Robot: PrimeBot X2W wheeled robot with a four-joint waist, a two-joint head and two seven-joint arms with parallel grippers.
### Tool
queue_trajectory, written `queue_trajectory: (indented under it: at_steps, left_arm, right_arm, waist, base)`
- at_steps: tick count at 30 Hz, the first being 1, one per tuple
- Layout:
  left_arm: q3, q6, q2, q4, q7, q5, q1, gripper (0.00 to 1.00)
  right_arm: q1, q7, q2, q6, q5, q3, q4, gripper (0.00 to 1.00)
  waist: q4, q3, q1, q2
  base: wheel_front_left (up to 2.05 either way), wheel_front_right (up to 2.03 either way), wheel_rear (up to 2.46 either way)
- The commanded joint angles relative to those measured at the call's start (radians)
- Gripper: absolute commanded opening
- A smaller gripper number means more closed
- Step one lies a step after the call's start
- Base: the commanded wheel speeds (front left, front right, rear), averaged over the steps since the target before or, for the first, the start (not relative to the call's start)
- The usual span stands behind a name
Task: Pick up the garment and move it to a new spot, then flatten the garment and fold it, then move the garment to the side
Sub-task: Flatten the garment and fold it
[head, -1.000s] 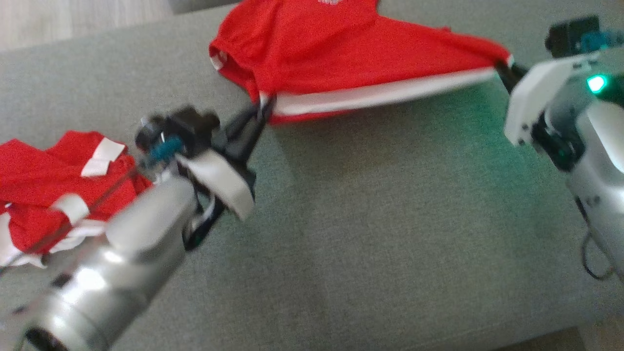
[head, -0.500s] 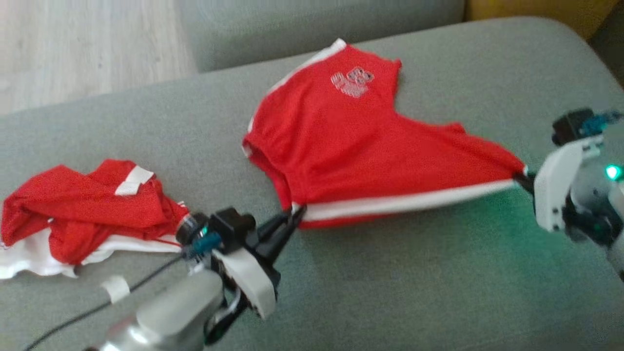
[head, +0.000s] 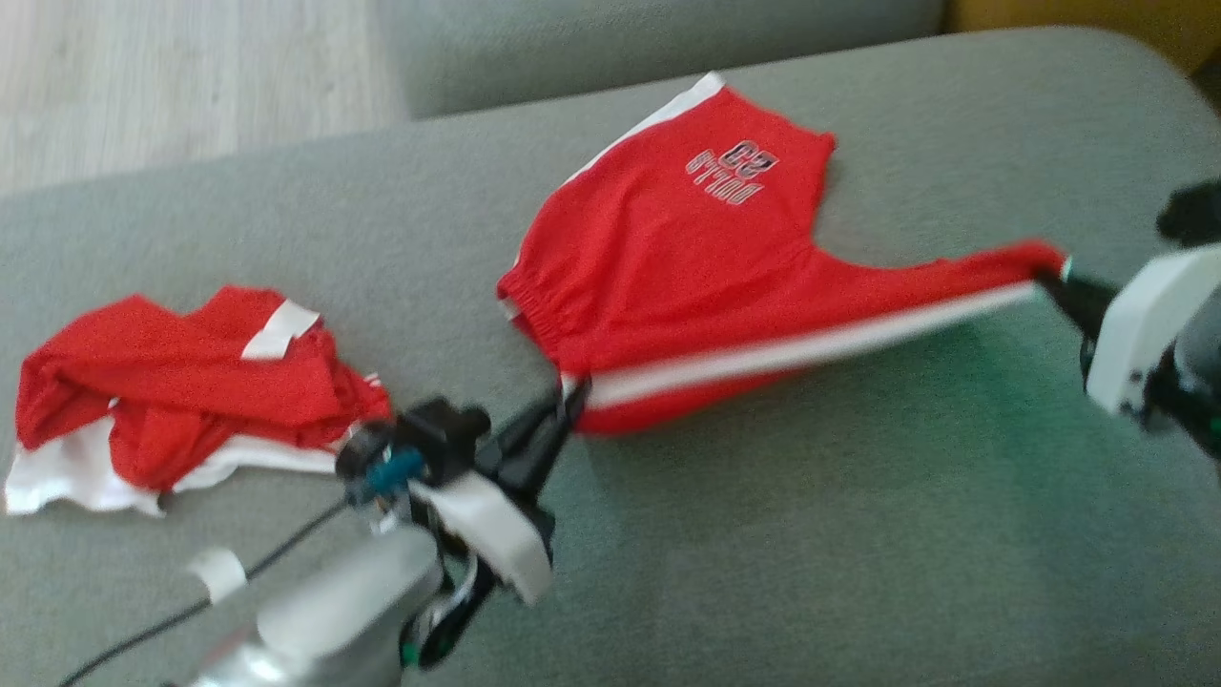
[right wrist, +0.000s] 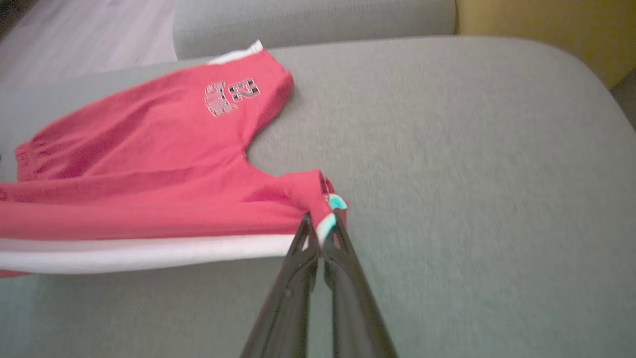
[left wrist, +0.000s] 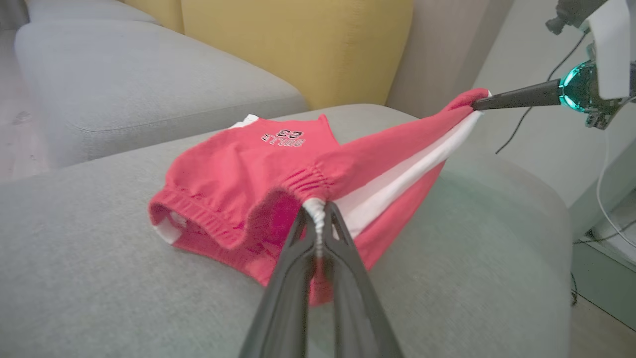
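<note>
There are two red clothes on one grey sofa [head: 811, 553], the shorts [head: 687, 277] at 1 o'clock and a crumpled heap [head: 181, 391] at 9 o'clock, and two tools, the left tool [head: 570, 396] at 7 o'clock and the right tool [head: 1049, 277] at 3 o'clock.
</note>
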Motion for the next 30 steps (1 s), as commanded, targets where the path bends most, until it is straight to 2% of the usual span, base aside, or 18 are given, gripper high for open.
queue_trajectory:
  at_steps: [1, 4, 9, 15, 22, 30]
  left_arm:
    - [0.068, 0.025, 0.014, -0.015, -0.003, -0.007, -0.087, 0.00]
    - [0.093, 0.050, -0.003, -0.001, -0.002, -0.012, -0.120, 0.00]
    - [0.118, 0.060, -0.031, 0.028, -0.003, -0.018, -0.167, 0.00]
    - [0.136, 0.058, -0.087, 0.095, -0.004, -0.019, -0.241, 0.00]
    - [0.149, 0.050, -0.156, 0.180, -0.018, -0.005, -0.328, 0.00]
    - [0.152, 0.033, -0.208, 0.258, -0.037, 0.021, -0.397, 0.00]
  right_arm:
    - [-0.064, -0.019, 0.012, -0.001, -0.043, -0.052, -0.034, 0.00]
    - [-0.114, -0.025, 0.057, -0.001, -0.099, -0.103, -0.032, 0.00]
    - [-0.202, -0.043, 0.120, -0.001, -0.179, -0.161, 0.001, 0.00]
    - [-0.351, -0.083, 0.192, -0.001, -0.295, -0.180, 0.106, 0.00]
    - [-0.504, -0.134, 0.217, -0.001, -0.402, -0.150, 0.251, 0.00]
    - [-0.625, -0.214, 0.239, -0.001, -0.448, -0.139, 0.393, 0.00]
  waist:
    - [0.036, 0.049, 0.0000, -0.0001]
    - [0.066, 0.090, 0.0000, -0.0001]
    - [0.107, 0.145, 0.0000, -0.0001]
    - [0.160, 0.225, 0.0000, -0.0001]
    - [0.217, 0.315, 0.0000, -0.0001]
    - [0.248, 0.388, 0.0000, -0.0001]
  base:
    - [0.00, 0.00, 0.00]
    - [0.00, 0.00, 0.00]
    - [0.00, 0.00, 0.00]
    - [0.00, 0.00, 0.00]
    - [0.00, 0.00, 0.00]
    - [0.00, 0.00, 0.00]
